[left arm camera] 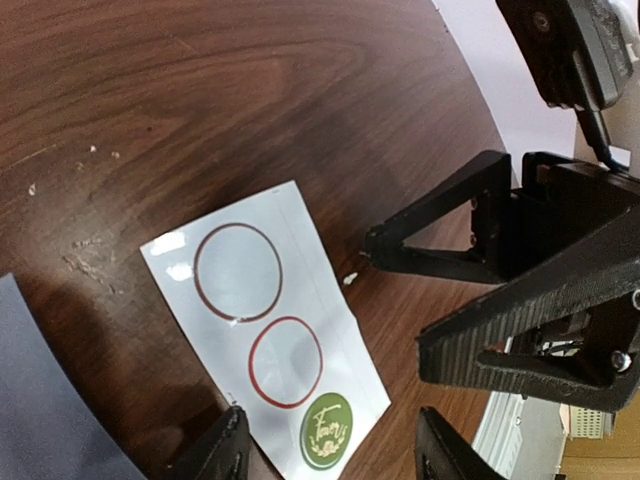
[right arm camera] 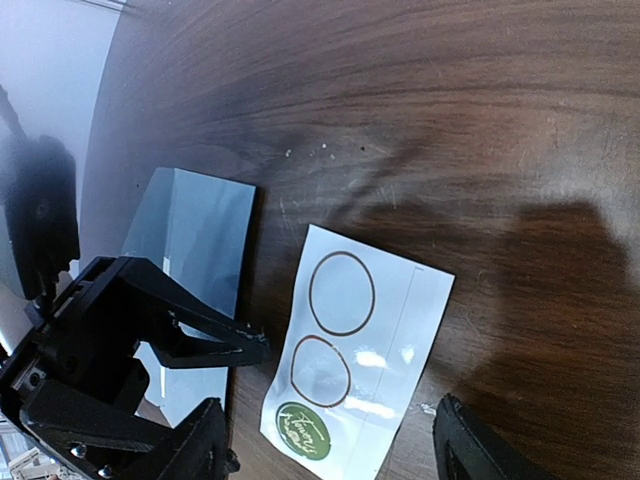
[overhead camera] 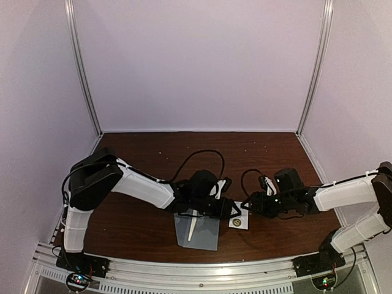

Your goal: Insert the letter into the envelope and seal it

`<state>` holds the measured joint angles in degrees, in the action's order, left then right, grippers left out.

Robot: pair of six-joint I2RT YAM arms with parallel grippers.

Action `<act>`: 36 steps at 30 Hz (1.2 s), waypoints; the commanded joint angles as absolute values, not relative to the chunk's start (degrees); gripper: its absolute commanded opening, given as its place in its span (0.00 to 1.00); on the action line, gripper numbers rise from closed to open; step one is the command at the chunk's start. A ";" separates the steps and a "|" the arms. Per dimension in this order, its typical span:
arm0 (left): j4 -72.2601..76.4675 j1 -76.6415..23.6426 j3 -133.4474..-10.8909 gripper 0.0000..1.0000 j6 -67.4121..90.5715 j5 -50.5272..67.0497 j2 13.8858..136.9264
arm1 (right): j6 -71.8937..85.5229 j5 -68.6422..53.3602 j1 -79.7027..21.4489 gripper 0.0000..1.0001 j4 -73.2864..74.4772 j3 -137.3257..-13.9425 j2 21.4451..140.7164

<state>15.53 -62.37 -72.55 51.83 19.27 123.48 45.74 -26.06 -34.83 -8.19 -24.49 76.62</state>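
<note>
Brown tabletop (overhead camera: pixel 135 226): envelope (overhead camera: pixel 207 237) beside sticker strip (overhead camera: pixel 237 223).

Robot body, two units: left arm (overhead camera: pixel 131 184) and right arm (overhead camera: pixel 343 195) are each wearing white shells on the long links, with black housings bulging at the joints. Black cables (overhead camera: pixel 205 151) are looping above the wrists. Left pincer (overhead camera: pixel 231 210) and right pincer (overhead camera: pixel 250 205) are showing matte black, open-framed triangular fingers (left arm camera: pixel 430 262), with small silver screws (left arm camera: pixel 620 360) dotting the mounts. Red and green lights (overhead camera: pixel 78 280) are glowing at the bases.

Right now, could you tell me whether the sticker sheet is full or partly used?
Partly used: the sticker sheet has two empty red rings and one green sticker.
</note>
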 commanded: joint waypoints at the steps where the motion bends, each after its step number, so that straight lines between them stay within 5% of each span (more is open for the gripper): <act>1: 17.33 -62.57 -74.13 0.57 51.77 20.55 125.00 | 48.00 -27.99 -34.43 0.70 -12.69 -22.74 78.61; 22: 16.37 -62.96 -74.22 0.56 51.70 19.47 127.74 | 51.50 -31.73 -34.93 0.63 -20.68 -21.62 85.24; 36: 14.32 -63.02 -75.12 0.21 50.82 17.74 128.20 | 51.66 -31.69 -35.48 0.60 -20.76 -22.24 86.48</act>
<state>15.94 -62.67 -73.87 51.77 18.87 126.54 51.44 -31.73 -35.00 -22.85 -22.85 85.52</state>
